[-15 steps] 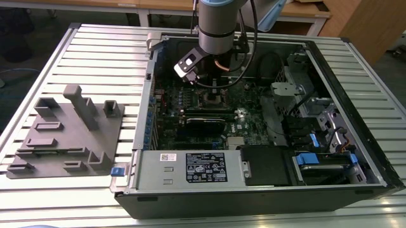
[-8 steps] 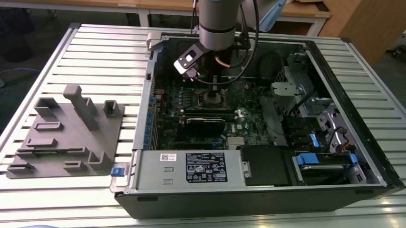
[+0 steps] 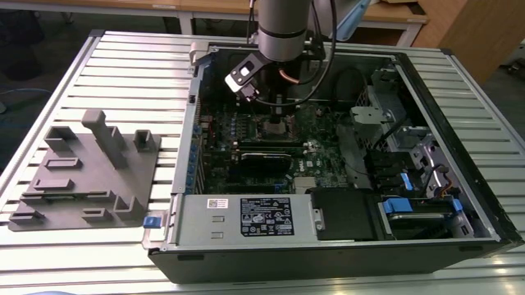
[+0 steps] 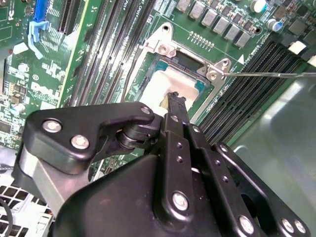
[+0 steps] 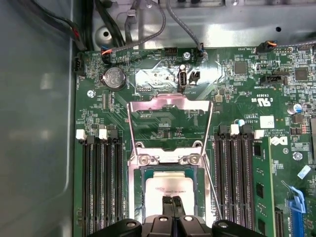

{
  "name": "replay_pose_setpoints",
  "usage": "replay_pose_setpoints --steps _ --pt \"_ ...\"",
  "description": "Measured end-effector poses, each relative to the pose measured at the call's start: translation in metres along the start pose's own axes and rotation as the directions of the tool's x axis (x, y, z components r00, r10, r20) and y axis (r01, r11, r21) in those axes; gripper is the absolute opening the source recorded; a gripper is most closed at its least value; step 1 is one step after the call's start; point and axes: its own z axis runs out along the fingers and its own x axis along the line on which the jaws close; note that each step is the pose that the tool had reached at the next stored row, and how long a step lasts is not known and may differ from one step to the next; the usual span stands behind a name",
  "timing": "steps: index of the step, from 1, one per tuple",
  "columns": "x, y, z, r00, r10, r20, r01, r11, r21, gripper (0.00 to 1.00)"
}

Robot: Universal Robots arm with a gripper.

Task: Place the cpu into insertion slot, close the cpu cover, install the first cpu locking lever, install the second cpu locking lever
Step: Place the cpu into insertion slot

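While the grey moulded fixture (image 3: 82, 172) stands at the exterior view's left, well apart from the work, the open computer case (image 3: 184, 153) lies to its right with the arm standing over the green motherboard (image 3: 246, 160).

Position: the gripper (image 3: 279, 117) is directly above the insertion slot (image 5: 146, 177). In both wrist views the cpu (image 5: 170, 185) lies in that slot, pale top face up. The cpu cover (image 5: 168, 104) is swung back, away from the slot. Two thin wire levers (image 5: 129, 128) run alongside it, neither latched.

Claw: the fingers (image 5: 168, 202) are drawn together with nothing between them, tips right at the chip's top face.

Handling, as judged: the chip is light, thin and rigid, with a smooth top that gives little grip. It is best taken by opposite edges, never forced down, since the contacts beneath are likely fragile. The cover is thin, springy sheet metal on a hinge, and best moved at its free edge.

Not determinable: the gripper body hides the near part of chip and slot. Contact between tips and chip cannot be confirmed, nor that the chip sits fully flat. At the exterior view's right, the drive cage (image 3: 410, 160) plays no part.
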Motion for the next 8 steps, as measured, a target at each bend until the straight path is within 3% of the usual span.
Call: replay_pose_setpoints --steps 8 --pt "0.0001 0.0025 -0.0001 1.0000 0.000 0.0004 0.000 1.0000 0.0001 0.11"
